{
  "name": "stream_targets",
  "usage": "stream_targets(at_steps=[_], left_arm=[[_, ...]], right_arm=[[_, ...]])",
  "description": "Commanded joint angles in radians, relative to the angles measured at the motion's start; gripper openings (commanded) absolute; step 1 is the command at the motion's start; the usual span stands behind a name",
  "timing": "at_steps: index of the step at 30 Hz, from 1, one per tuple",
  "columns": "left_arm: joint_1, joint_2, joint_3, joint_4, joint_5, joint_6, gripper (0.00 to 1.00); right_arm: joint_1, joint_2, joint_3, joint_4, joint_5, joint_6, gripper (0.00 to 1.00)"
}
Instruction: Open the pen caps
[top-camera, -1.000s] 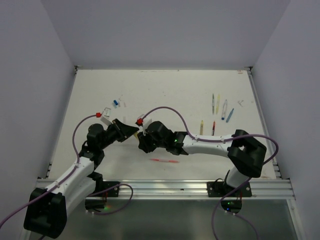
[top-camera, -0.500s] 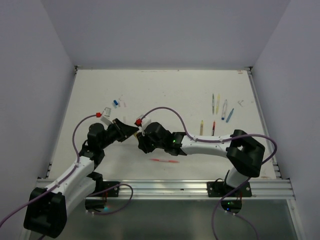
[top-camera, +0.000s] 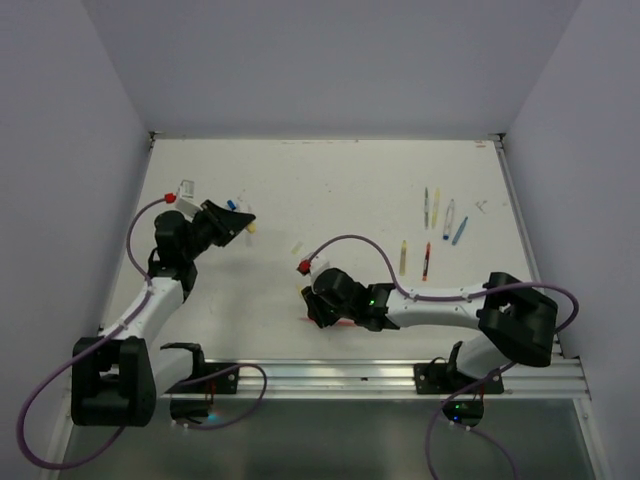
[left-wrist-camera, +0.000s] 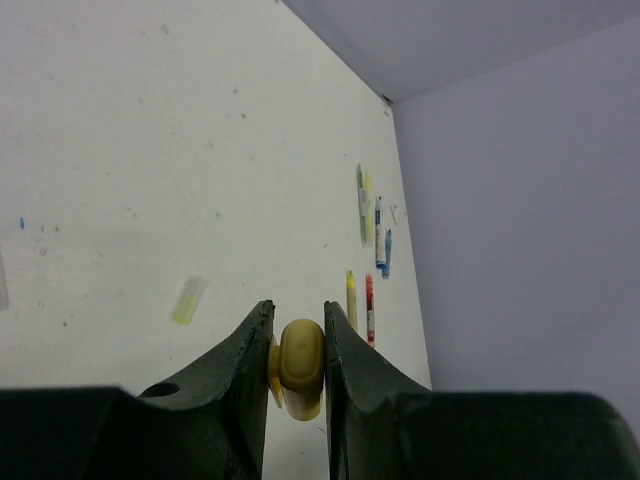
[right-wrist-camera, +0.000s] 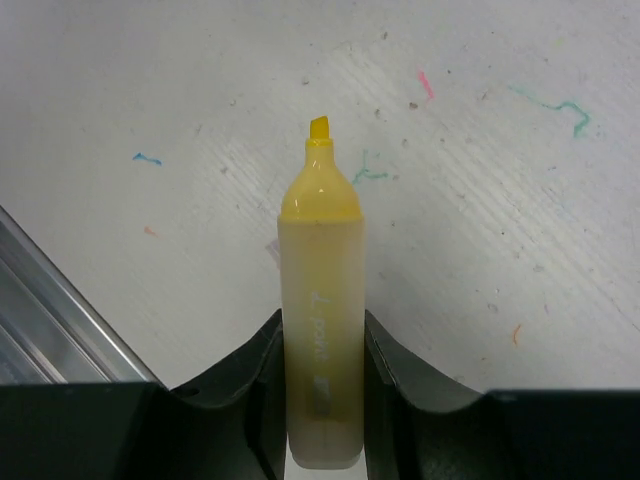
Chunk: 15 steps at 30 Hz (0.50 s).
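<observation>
My left fingers (left-wrist-camera: 235, 390) are clamped on a yellow cap (left-wrist-camera: 300, 365), pinching it across its sides so it cannot slip. I hold it over the left side of the desk (top-camera: 330, 180), well apart from its pen. My right fingers (right-wrist-camera: 240, 410) grip the yellow pen (right-wrist-camera: 320, 330) around its barrel, near the front middle of the desk. Gripping the barrel leaves the tip end clear, and the chisel tip stands bare, pointing away from me. A loose pale yellow cap (left-wrist-camera: 188, 299) lies on the desk between my arms. Most of the other pens (top-camera: 430, 208) lie in a cluster at the far right. I judge this pen opened and those already done.
</observation>
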Motion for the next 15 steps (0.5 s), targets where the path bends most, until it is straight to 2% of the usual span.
stream_targets(at_steps=[1, 4, 7, 9, 15], left_arm=[[0.002, 0.006, 0.042, 0.08, 0.013, 0.039, 0.0], [0.004, -0.009, 0.059, -0.019, -0.029, 0.116, 0.0], [0.002, -0.031, 0.057, -0.153, -0.126, 0.203, 0.0], [0.004, -0.032, 0.034, -0.194, -0.175, 0.231, 0.0], [0.007, 0.027, -0.001, -0.19, -0.217, 0.306, 0.0]], right_arm=[[0.005, -0.076, -0.014, -0.04, 0.037, 0.033, 0.0], [-0.01, -0.142, -0.015, -0.127, 0.141, 0.041, 0.0], [-0.111, -0.221, -0.002, -0.186, 0.141, 0.043, 0.0], [-0.23, -0.27, -0.007, -0.21, 0.137, 0.046, 0.0], [-0.536, -0.401, 0.001, -0.364, 0.27, 0.029, 0.0]])
